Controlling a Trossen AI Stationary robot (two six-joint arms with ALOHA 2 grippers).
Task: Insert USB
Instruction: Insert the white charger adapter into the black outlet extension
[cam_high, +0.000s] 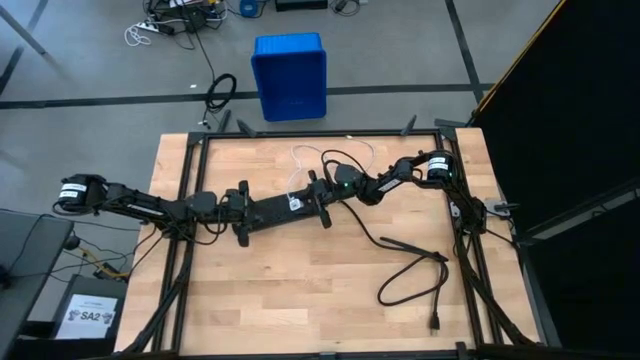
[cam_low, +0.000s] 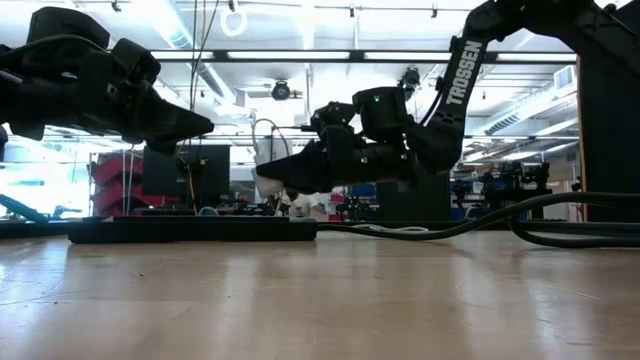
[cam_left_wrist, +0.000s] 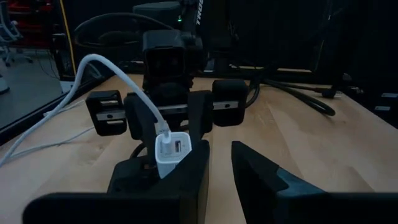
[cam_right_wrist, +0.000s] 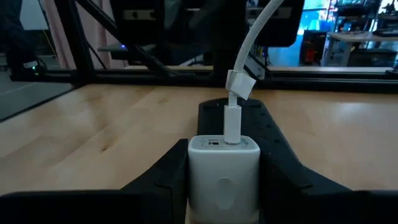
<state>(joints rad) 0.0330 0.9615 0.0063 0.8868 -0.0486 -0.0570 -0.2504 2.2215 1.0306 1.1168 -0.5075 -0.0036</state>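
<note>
A thin white USB cable has its plug seated in a white charger block. The block is held above a black power strip in the middle of the table. From there the cable arches up and loops toward the far edge. My right gripper reaches in from the right and is shut on the block. My left gripper hovers nearly shut over the strip's left half, raised above it in the low view, with the block just ahead of its fingers. My right gripper pinches the white charger block between its two fingers, one on each side face. The fingers come in about level from the table's right. The block stays upright above the power strip, with the USB plug sticking out of its upper face.
The strip's thick black cord snakes over the table's right half and ends in a plug near the near edge. A blue bin stands on the floor beyond the far edge. Black frame rails border the tabletop.
</note>
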